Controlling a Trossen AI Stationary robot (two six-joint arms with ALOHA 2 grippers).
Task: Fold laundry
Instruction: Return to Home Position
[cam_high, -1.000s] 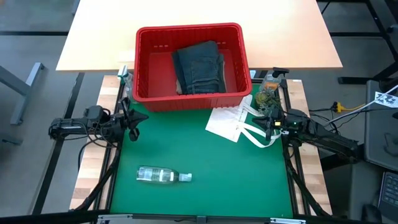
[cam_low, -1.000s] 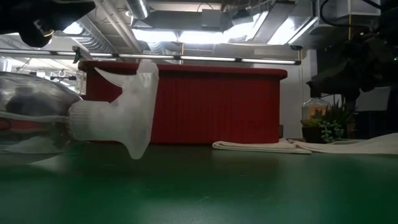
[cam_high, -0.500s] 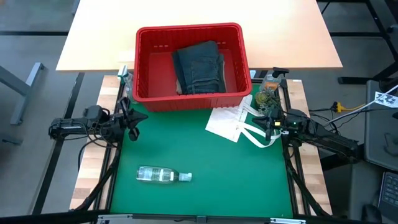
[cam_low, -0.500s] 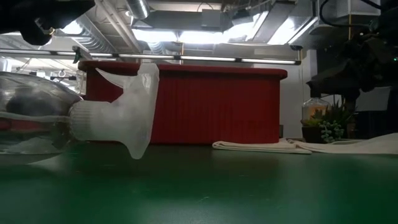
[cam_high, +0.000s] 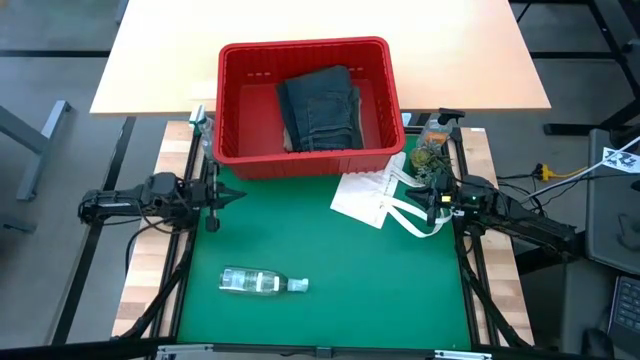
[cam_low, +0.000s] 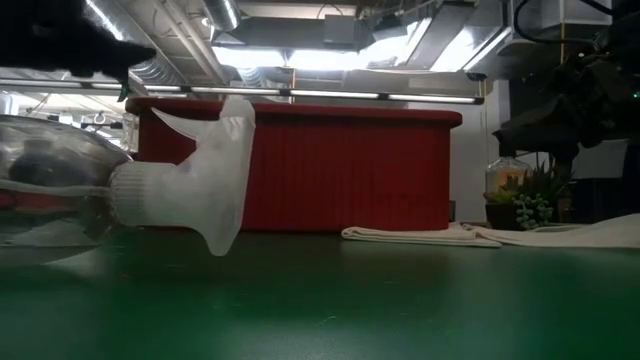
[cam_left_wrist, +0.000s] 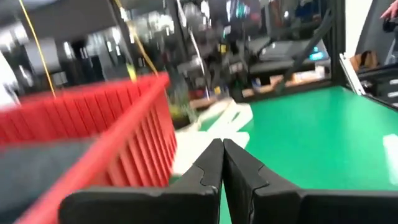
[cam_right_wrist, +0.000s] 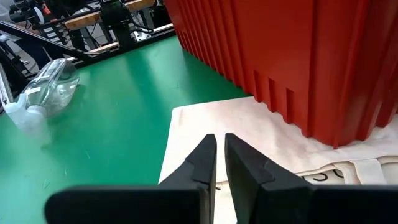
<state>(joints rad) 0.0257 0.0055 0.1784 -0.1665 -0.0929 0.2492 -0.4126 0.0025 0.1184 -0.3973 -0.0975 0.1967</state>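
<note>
The folded dark blue jeans (cam_high: 322, 108) are seen lying inside the red basket (cam_high: 234, 100), near its middle and slightly toward its right side, with their top below the rim. The basket is set at the far edge of the green mat (cam_high: 340, 300), partly on the pale tabletop (cam_high: 150, 60) behind it. The left gripper (cam_high: 236, 196) is held at about the height of the basket's rim at the left edge of the mat, just in front of the basket's near left corner, pointed across the mat toward the right. Its 2 fingers (cam_left_wrist: 245, 171) are drawn together with only a sliver of a gap, and nothing is held between them. The right gripper (cam_high: 429, 206) is held at the right edge of the mat, pointed toward the left, above the straps of a cream bag (cam_high: 365, 195). Its 2 fingers (cam_right_wrist: 200, 163) are likewise narrowed to a thin slit and are empty. The bag is spread flat on the mat and is run up against the basket's near wall by the right corner. A clear bottle (cam_high: 262, 282) is laid on its side on the near part of the mat, left of centre, its white cap turned to the right, well apart from both grippers. A small plant (cam_high: 428, 157) is placed beside the basket's right wall, just behind the right gripper.
</note>
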